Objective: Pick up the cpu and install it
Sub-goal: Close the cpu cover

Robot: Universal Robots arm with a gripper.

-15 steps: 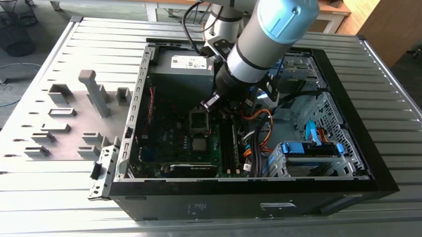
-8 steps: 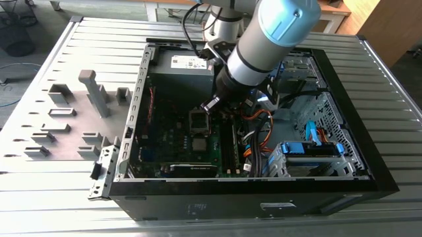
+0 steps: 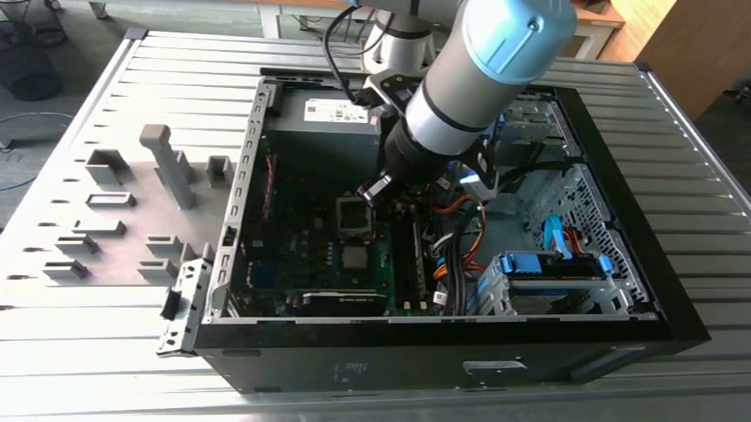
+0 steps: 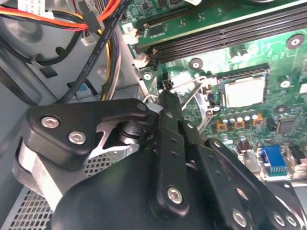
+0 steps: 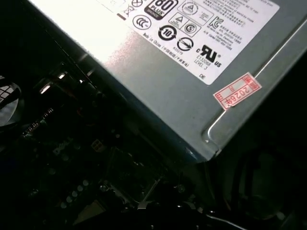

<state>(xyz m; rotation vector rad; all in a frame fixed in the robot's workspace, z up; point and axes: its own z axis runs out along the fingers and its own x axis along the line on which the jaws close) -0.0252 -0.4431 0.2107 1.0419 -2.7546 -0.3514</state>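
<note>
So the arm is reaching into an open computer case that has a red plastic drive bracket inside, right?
Not red: the exterior view shows the plastic drive bracket is blue. The rest holds: the arm reaches into the open computer case.

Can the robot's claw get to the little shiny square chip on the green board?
Probably yes. The cpu lies flat on the green motherboard with its silver top uncovered. In the second wrist view the claw hangs beside it, though the socket's raised metal frame and lever stand between them. The orange and black cables are on the claw's other side.
</note>
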